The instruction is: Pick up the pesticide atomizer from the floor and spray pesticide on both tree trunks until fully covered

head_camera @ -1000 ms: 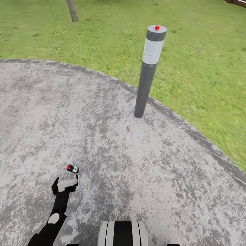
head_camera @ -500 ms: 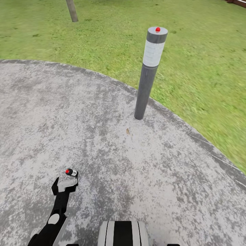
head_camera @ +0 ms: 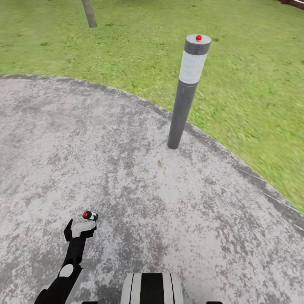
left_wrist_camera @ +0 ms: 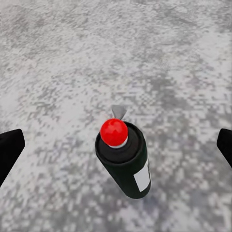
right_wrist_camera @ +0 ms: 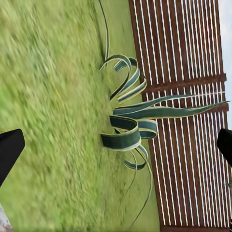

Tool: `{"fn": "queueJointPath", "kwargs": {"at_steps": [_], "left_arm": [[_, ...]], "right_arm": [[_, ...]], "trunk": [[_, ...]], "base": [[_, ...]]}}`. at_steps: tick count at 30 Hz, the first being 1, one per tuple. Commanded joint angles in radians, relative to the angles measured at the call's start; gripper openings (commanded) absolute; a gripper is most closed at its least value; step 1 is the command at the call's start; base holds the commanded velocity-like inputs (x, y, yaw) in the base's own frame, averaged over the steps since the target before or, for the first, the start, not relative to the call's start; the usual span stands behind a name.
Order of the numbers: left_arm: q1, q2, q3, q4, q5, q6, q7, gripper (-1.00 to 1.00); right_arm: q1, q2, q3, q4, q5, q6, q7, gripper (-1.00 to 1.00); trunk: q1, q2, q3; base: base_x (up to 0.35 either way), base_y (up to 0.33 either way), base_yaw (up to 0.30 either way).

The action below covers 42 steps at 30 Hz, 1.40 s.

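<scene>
the left gripper (left_wrist_camera: 116, 150) fingers (left_wrist_camera: 9, 150) are spread wide around the pesticide atomizer (left_wrist_camera: 123, 162) (red spot up) on the floor (head_camera: 126, 190). the right gripper (right_wrist_camera: 116, 150) fingers are spread too, facing a striped plant (right_wrist_camera: 128, 130)

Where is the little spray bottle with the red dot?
The bottle stands on the grey patio, low on the head view's left, just ahead of the left gripper. In the left wrist view it sits between the open fingertips.
</scene>
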Motion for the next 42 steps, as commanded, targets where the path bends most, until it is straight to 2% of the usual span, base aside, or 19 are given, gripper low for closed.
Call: {"fn": "queueJointPath", "kwargs": {"at_steps": [1, 25, 27, 39, 42], "left_arm": [[0.000, 0.000, -0.001, 0.001, -0.005, -0.002, 0.006, 1.00], [0.000, 0.000, -0.002, 0.001, -0.004, -0.002, 0.007, 1.00], [0.000, 0.000, -0.002, 0.001, -0.003, -0.002, 0.007, 1.00], [0.000, -0.001, -0.002, -0.002, -0.002, -0.002, 0.008, 1.00], [0.000, -0.002, -0.002, -0.003, -0.001, -0.002, 0.008, 1.00]], "right_arm": [[-0.001, 0.000, -0.003, 0.001, 0.000, -0.005, 0.001, 1.00], [0.000, 0.000, -0.003, 0.001, 0.000, -0.005, 0.001, 1.00], [-0.001, 0.000, -0.003, 0.001, 0.000, -0.005, 0.001, 1.00], [0.000, 0.000, -0.002, 0.001, 0.000, -0.005, 0.001, 1.00], [-0.001, 0.000, -0.002, 0.001, 0.000, -0.005, 0.001, 1.00]], "trunk": [[0.000, 0.000, 0.000], [0.000, 0.000, 0.000], [0.001, -0.001, -0.008], [0.001, -0.001, -0.008], [0.002, -0.001, -0.020]], "base": [[0.005, 0.006, 0.000], [0.029, 0.013, 0.000], [0.001, 0.000, 0.000], [0.000, 0.000, 0.000], [0.000, 0.000, 0.000]]}}
